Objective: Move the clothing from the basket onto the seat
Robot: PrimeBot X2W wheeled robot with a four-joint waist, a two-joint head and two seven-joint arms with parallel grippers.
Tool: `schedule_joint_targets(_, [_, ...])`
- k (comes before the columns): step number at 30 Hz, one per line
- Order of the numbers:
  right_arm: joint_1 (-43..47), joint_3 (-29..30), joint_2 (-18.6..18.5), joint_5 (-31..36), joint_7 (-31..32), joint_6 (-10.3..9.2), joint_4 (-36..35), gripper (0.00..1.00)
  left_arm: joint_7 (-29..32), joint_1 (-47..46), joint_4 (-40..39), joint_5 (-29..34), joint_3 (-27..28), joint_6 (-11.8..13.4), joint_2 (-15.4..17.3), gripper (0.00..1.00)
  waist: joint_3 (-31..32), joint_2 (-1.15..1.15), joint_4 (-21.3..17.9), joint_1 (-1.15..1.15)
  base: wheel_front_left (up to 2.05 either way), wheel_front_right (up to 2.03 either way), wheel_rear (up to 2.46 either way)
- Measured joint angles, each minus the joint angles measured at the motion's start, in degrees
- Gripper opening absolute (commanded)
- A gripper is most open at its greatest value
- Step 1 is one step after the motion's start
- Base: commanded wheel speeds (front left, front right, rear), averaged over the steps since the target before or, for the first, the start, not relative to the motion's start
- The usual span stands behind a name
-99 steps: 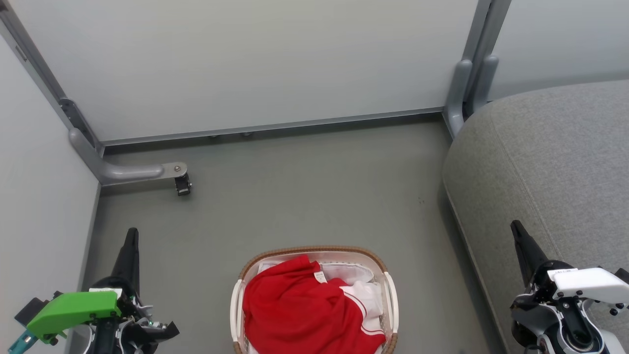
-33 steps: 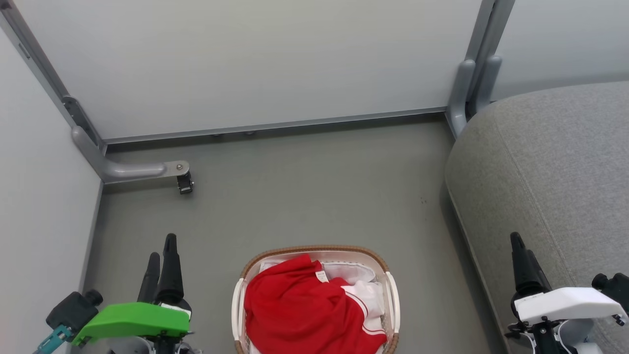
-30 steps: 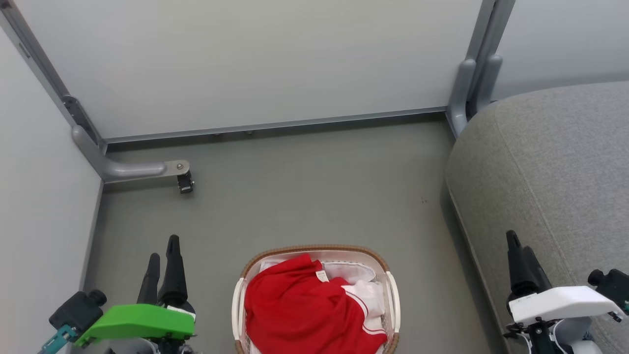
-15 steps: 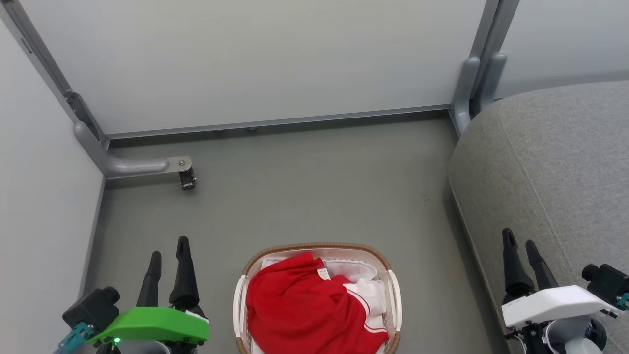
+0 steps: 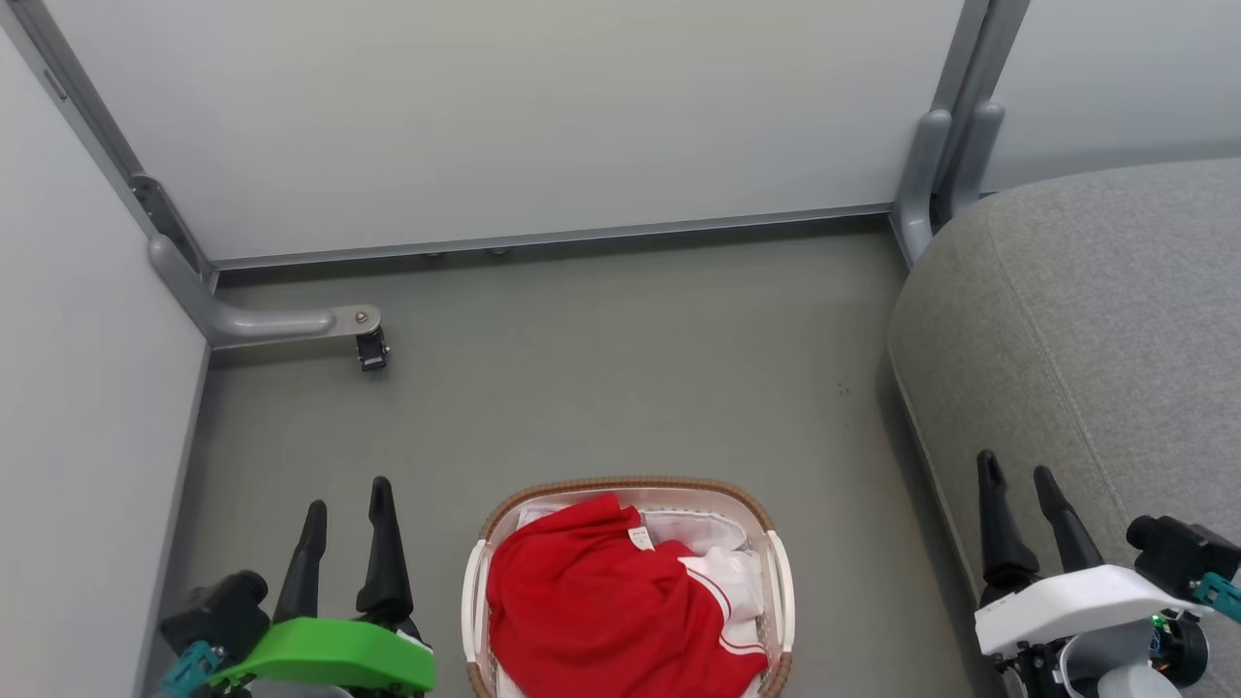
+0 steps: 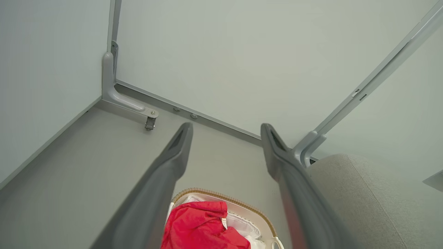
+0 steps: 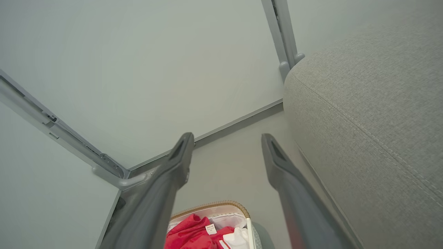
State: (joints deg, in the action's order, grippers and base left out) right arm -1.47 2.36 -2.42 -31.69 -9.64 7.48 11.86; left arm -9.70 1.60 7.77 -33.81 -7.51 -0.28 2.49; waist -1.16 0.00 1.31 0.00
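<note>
Bright-red clothing [image 5: 591, 611] with white panels and thin white stripes lies heaped in the cream basket [image 5: 625, 486], which stands on the grey floor at the bottom centre. The clothing [image 6: 199, 226] and basket rim [image 6: 249, 209] also appear low in the left wrist view, and again in the right wrist view as clothing [image 7: 188, 233] and basket [image 7: 207, 206]. The grey seat [image 5: 1115, 320] rises at the right. My left gripper [image 5: 347, 497] is open, left of the basket. My right gripper [image 5: 1016, 471] is open, in front of the seat's edge. Both hold nothing.
Pale partition walls close the space behind and to the left. A grey metal foot with a small black caster [image 5: 371, 350] juts onto the floor at the far left. A metal post [image 5: 931, 165] stands beside the seat's back corner. Bare floor [image 5: 620, 368] lies beyond the basket.
Both grippers have turned so that their two fingers show side by side, and both have edged toward the basket. The camera has shifted a little; basket and clothing lie as before.
</note>
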Motion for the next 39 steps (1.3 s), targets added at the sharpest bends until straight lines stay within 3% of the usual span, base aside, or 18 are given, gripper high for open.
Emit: schedule_joint_targets(39, [1.25,-2.47,-0.23,20.16,-4.56,0.01,1.97,1.00,-4.52,2.32,3.77,16.73,-2.67,1.30,0.18,1.00,0.33,0.00,0.64,0.00,0.00,0.00,0.00])
